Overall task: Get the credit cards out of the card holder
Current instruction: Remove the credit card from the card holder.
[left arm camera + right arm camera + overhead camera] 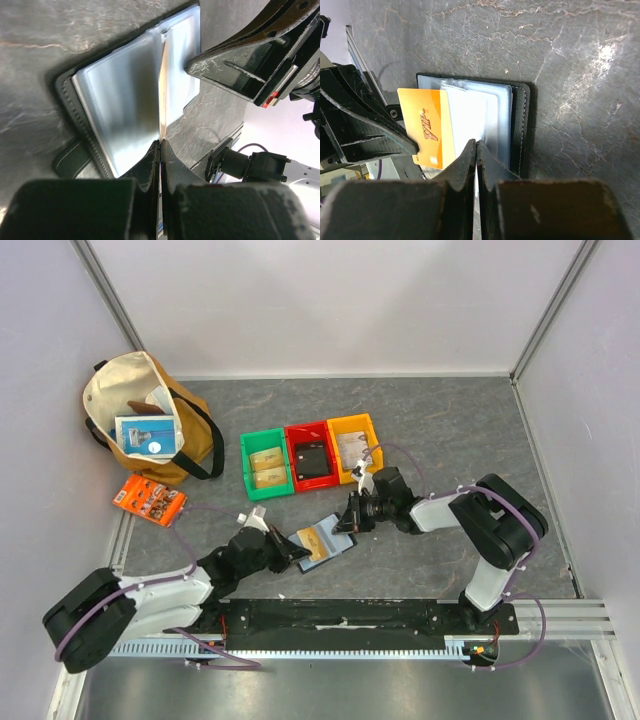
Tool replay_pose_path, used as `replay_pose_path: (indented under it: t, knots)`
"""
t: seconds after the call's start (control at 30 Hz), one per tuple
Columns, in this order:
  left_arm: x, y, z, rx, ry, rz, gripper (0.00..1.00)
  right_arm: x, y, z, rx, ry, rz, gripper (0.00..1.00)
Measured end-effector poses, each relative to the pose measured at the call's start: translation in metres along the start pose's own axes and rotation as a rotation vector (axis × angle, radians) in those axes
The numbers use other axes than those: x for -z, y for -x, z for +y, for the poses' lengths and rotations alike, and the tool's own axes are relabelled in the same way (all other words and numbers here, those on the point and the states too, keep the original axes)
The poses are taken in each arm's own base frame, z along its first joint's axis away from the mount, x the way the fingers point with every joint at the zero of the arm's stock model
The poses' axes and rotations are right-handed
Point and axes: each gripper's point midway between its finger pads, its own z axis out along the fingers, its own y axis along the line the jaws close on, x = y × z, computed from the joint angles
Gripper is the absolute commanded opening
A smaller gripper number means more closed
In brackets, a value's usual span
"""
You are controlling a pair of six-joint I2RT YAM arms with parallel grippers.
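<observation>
Card holder (520, 125) lies open on worktop (450, 430), mid-front, between both arms. Left pincer (160, 145) pinches orange card (422, 125) edge-on; right pincer (476, 145) pinches clear sleeve (465, 115) — pincers crowd together. Behind: green bin (266, 464), red bin (311, 456), yellow bin (355, 447) — tote bag (150, 415) far left.

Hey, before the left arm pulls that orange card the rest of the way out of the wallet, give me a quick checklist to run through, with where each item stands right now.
1. Left gripper shut on the orange VIP plastic card: ok, fingers pinch its thin edge.
2. Right gripper holding the small black bifold card holder by a clear plastic sleeve: ok, jaws closed.
3. Card partly out of its sleeve: ok, it sticks out toward the left gripper.
4. Holder lying open on the grey marbled table: ok.
5. Other cards left in the sleeves: cannot tell.
</observation>
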Motion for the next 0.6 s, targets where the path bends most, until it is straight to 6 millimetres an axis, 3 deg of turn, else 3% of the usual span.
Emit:
replay_pose_path:
  t: [0.23,0.33,0.43,0.5,0.6]
  knots:
    - [0.019,0.008,-0.002,-0.089,0.047,-0.027,0.02,0.007,0.004,-0.003,0.037,-0.05,-0.001,0.11]
    - [0.028,0.016,-0.014,-0.161,0.037,-0.052,0.02,0.018,0.008,-0.007,0.064,-0.112,-0.014,0.21]
    - [0.038,0.023,-0.029,-0.252,0.017,-0.066,0.02,0.034,0.014,-0.007,0.107,-0.175,-0.027,0.38]
    - [0.044,0.026,-0.038,-0.331,0.015,-0.065,0.02,0.047,0.023,0.0,0.153,-0.196,-0.046,0.5]
    - [0.051,0.031,-0.056,-0.475,0.001,-0.049,0.02,0.07,0.043,0.028,0.269,-0.178,-0.104,0.63]
